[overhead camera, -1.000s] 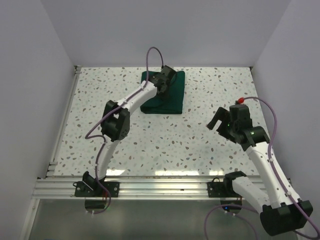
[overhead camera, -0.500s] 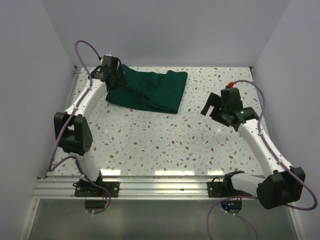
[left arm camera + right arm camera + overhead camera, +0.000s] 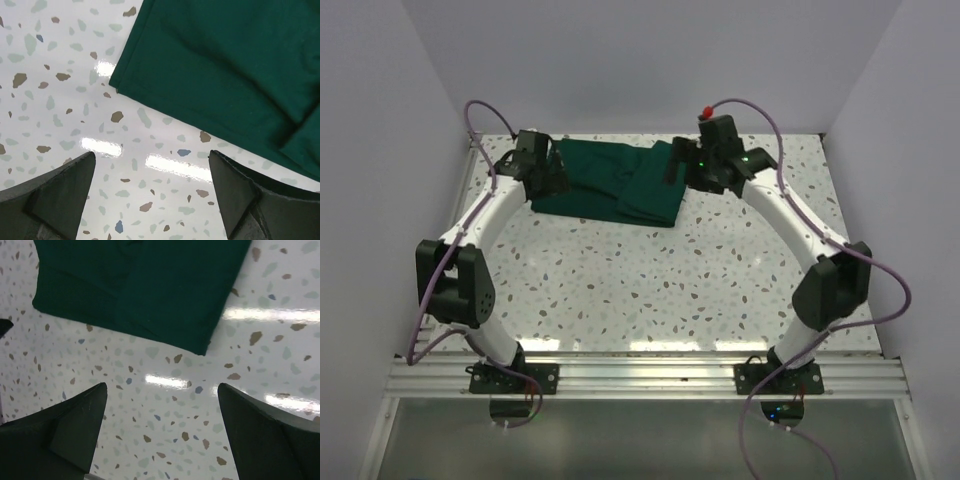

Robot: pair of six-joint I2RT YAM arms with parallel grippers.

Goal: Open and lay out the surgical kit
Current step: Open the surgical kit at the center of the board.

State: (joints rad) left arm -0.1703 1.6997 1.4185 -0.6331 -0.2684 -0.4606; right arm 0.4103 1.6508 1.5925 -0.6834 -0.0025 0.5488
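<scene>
The surgical kit shows as a dark green cloth wrap, partly unfolded, lying flat at the far middle of the table. My left gripper hovers at the wrap's left end, open and empty; in the left wrist view the cloth's corner lies just beyond my left gripper, over bare table. My right gripper hovers at the wrap's right end, open and empty; the right wrist view shows the folded cloth ahead of my right gripper. No tray or instruments show.
The speckled white tabletop is walled on the left, right and back. An aluminium rail runs along the near edge with both arm bases on it.
My left gripper pulled a flap of the wrap out to the left, then opened and let it go. My right arm swung from the right side to the wrap's right end.
</scene>
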